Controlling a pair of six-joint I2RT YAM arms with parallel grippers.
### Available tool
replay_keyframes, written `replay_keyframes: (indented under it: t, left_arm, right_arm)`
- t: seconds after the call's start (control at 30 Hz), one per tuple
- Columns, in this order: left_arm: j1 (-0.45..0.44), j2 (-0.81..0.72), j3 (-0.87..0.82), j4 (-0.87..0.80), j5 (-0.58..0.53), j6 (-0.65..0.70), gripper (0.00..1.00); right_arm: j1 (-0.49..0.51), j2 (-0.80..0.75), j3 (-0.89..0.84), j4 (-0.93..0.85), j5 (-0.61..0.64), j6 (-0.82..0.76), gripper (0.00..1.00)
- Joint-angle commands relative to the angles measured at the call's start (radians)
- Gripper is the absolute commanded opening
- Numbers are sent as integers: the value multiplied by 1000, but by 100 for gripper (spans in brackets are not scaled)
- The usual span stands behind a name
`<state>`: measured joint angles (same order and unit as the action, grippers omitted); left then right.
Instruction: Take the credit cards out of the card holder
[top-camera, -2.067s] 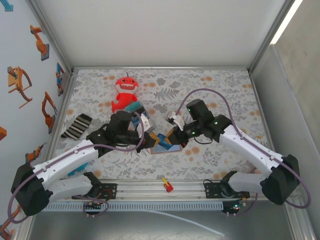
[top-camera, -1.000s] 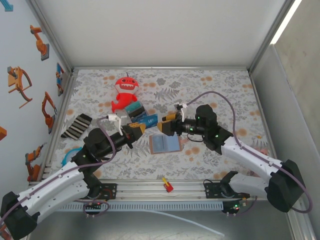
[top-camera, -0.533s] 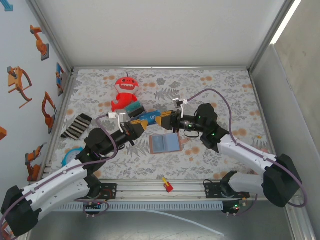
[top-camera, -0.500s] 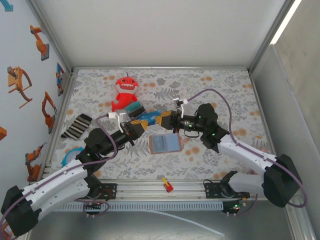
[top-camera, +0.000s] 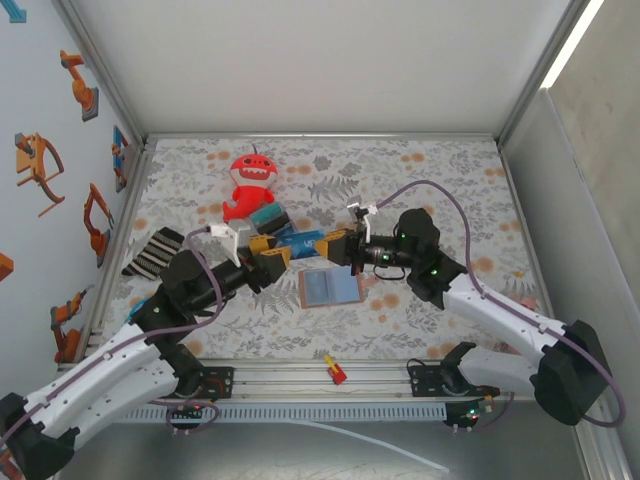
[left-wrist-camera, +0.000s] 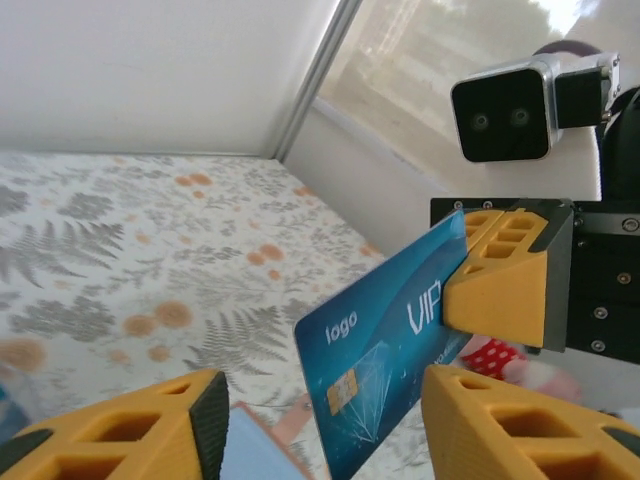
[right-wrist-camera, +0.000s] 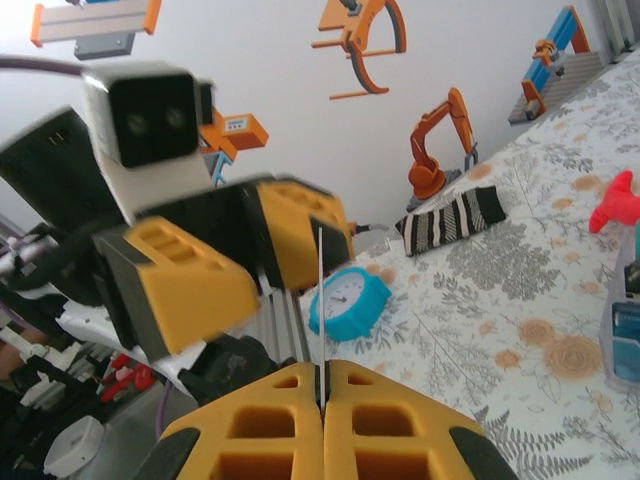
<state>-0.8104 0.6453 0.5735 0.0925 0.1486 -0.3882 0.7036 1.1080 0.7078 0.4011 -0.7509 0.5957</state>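
The right gripper (top-camera: 323, 243) is closed flat on 1 blue credit card (left-wrist-camera: 385, 335) and holds it by 1 end above the surface (top-camera: 450, 180), at mid-frame in the top view. The left gripper (top-camera: 275, 252) is partly open, with 1 finger on each side of the card's free end. A gap shows on both sides and there is no contact. The card holder (top-camera: 330, 288) lies open and flat on the surface just below the 2 grippers, pale inside up, apart from both. Whether it holds any cards cannot be told. White walls bound the surface at the top and left, a grey panel at the right and an aluminium rail (top-camera: 300, 385) along the lower edge. Bare floral surface extends across the right and upper right. The left half carries 1 red plush toy (top-camera: 250, 183), 1 blue-and-teal bundle (top-camera: 268, 220) just above the left gripper, and 1 striped sock (top-camera: 152, 252) near the left wall. 1 blue alarm clock (right-wrist-camera: 347, 300) appears in the right wrist view.
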Motion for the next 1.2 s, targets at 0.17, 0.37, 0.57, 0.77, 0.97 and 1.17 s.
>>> replay_keyframes:
  t: [0.17, 0.37, 0.57, 0.77, 0.97, 1.17]
  left_arm:
    - [11, 136, 298, -431, 55, 360, 60]
    - [36, 303, 430, -518, 227, 439, 57]
    - [128, 411, 478, -477, 485, 418, 51]
    - [198, 492, 502, -474, 690, 421, 44]
    - [200, 538, 531, -534, 743, 470, 40]
    - [198, 554, 534, -565, 748, 491, 14]
  right_arm:
    - [3, -51, 87, -229, -8, -121, 0]
    - [2, -45, 93, -244, -20, -125, 0]
    - [2, -39, 96, -248, -43, -124, 0]
    - [3, -37, 98, -250, -60, -123, 0]
    - [2, -26, 101, -248, -64, -125, 0]
    - [2, -24, 102, -244, -62, -128, 0]
